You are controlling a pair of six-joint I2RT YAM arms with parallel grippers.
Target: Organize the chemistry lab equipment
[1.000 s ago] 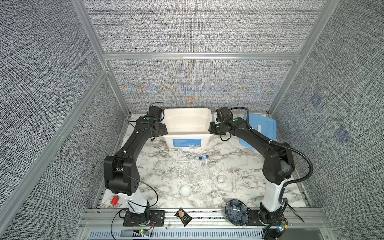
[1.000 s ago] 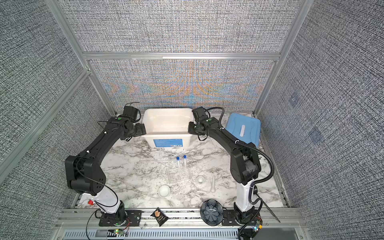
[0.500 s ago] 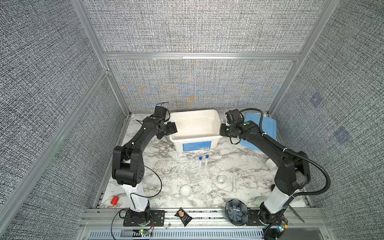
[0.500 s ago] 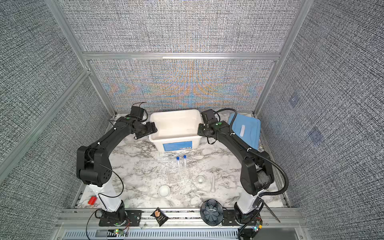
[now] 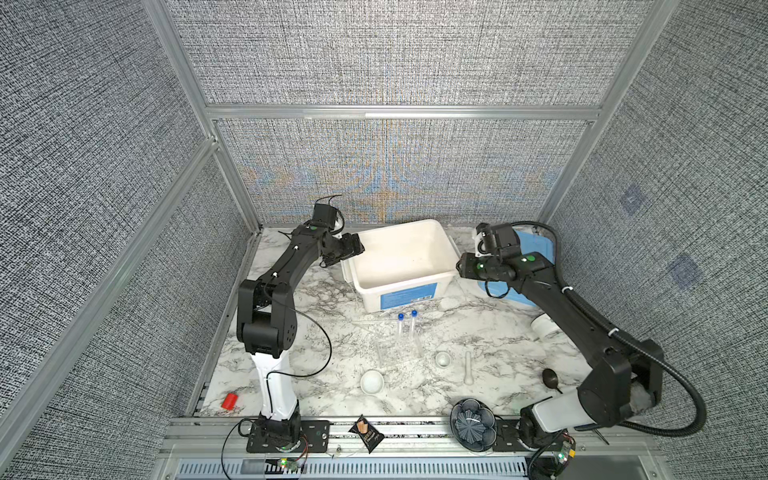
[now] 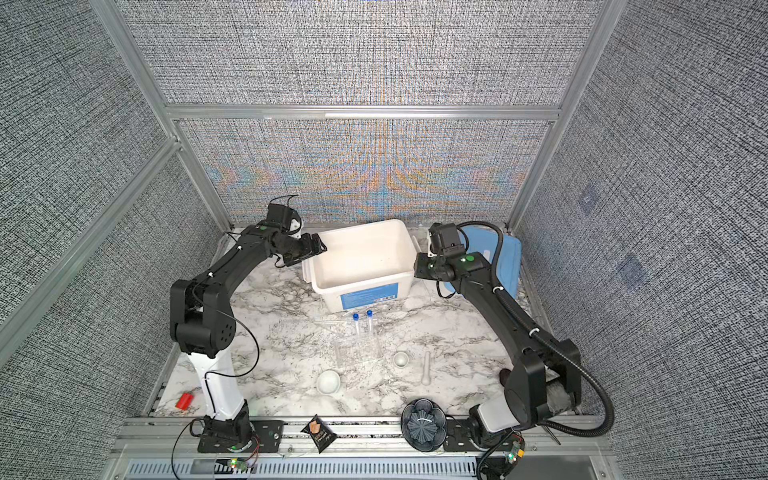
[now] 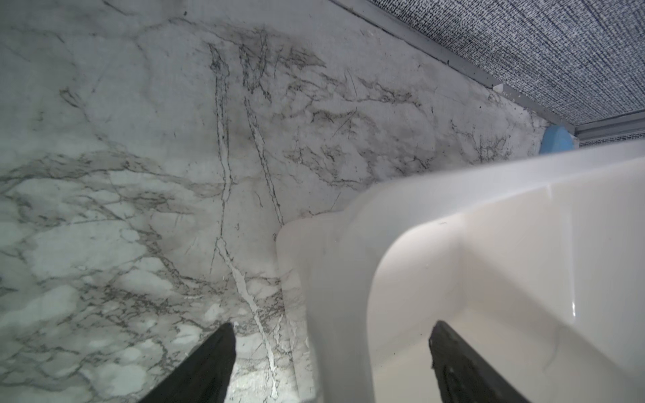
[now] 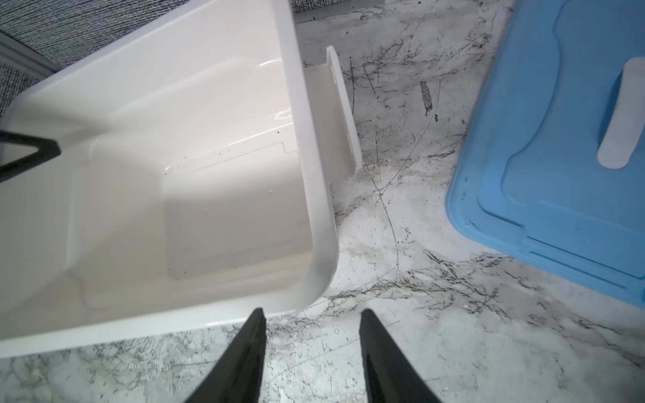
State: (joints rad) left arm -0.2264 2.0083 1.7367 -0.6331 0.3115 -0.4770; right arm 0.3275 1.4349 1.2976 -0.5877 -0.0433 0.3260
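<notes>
White bin (image 5: pixel 401 266) stands on the marble table (image 5: pixel 316 307) between the left pincer (image 5: pixel 353 249) and right pincer (image 5: pixel 462 266), its corner rim within the left pincer's span. Blue lid (image 8: pixel 558 174) lies just beside the right pincer; red cylinder (image 5: pixel 229 401), black snack packet (image 5: pixel 366 433) and dark blue bowl (image 5: pixel 473 424) sit well apart from both.

No word or number can be made out anywhere. The one plain label is a blue rectangular sticker (image 5: pixel 409 296) on the outer wall of the white bin (image 5: pixel 372 300). That wall faces the arm bases and lies between the left pincer (image 5: pixel 345 254) and the right pincer (image 5: pixel 460 267), nearer the bases than either. The sticker shows in both top views, its pale lines of print too small to read. The black snack packet (image 5: pixel 368 434) on the front rail (well apart from both pincers) carries a brown emblem and light lettering, also illegible. A green dot (image 5: pixel 528 259) sits on the arm behind the right pincer, with no characters on it.
</notes>
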